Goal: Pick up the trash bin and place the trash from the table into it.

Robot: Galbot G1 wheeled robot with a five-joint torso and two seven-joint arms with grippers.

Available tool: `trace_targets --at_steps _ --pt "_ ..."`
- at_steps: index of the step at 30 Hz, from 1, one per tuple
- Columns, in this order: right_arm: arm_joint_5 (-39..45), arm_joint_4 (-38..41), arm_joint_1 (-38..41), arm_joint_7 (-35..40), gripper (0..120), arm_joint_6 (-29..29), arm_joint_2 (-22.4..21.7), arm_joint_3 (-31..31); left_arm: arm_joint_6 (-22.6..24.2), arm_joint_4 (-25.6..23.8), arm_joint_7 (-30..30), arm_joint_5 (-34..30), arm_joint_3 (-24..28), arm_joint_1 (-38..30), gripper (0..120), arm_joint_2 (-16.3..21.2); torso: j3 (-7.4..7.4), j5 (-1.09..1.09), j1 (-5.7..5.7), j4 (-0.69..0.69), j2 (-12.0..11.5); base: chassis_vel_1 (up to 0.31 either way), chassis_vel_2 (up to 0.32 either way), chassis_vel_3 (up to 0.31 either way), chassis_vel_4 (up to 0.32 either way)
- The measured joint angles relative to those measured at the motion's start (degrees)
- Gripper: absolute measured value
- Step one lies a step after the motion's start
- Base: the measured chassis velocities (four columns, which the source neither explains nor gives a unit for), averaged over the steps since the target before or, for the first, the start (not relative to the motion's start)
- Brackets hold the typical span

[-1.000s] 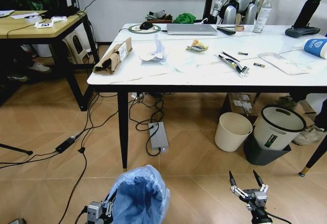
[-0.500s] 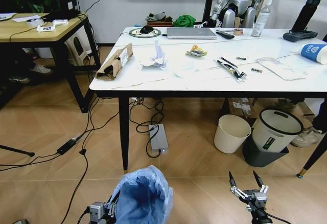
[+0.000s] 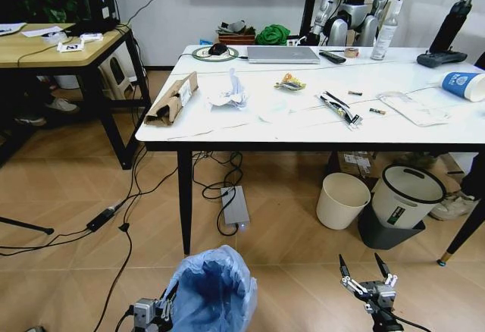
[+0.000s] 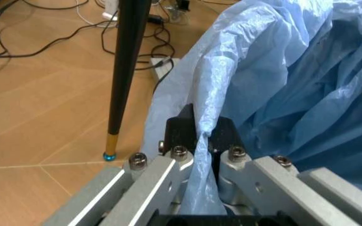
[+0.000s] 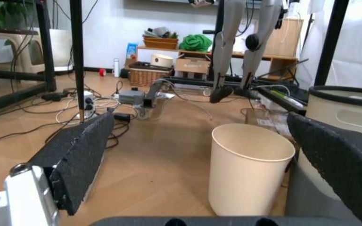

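In the head view, the table (image 3: 250, 123) stands ahead with trash spread over its marble top: a cardboard piece (image 3: 173, 98) near the left edge, crumpled paper (image 3: 229, 92) just right of it, a yellow wrapper (image 3: 290, 83) farther back, a dark wrapper (image 3: 338, 108) toward the middle, a clear tray (image 3: 411, 108) to the right, and a blue cup (image 3: 464, 86) lying at the far right edge. A laptop (image 3: 283, 54) sits at the back of the table. Under the table's right half stand a cream bucket (image 3: 343, 200) and, just beside it, a white bin (image 3: 406, 198) on a dark base. At the bottom of the view, the bin (image 3: 211, 290) with its light-blue bag sits low in front of the robot, well short of the table, with the left gripper (image 3: 155, 313) at its left side. The right gripper (image 3: 366, 283) hovers over the floor to the right, fingers spread apart and holding nothing.

In the left wrist view, the left gripper (image 4: 201, 141) is clenched on the bin (image 4: 282, 84): a fold of the blue bag at the rim is pinched between its two dark fingers (image 4: 182, 129). A black table leg (image 4: 126, 70) stands on the wooden floor just beyond.

In the right wrist view, the right gripper's fingers (image 5: 80, 155) stand wide apart, with the cream bucket (image 5: 247, 167) on the floor between them and farther off, and the white bin (image 5: 341, 110) beside it.
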Motion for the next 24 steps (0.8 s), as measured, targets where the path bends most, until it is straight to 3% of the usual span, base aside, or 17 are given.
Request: trace_targets --at_steps 24 --pt "0.0 -0.2 -0.2 -0.1 100 0.4 0.0 -0.1 0.1 0.0 0.2 -0.4 0.4 0.3 0 -0.1 3.59 0.0 2.1 0.0 5.7 0.0 0.0 0.0 0.0"
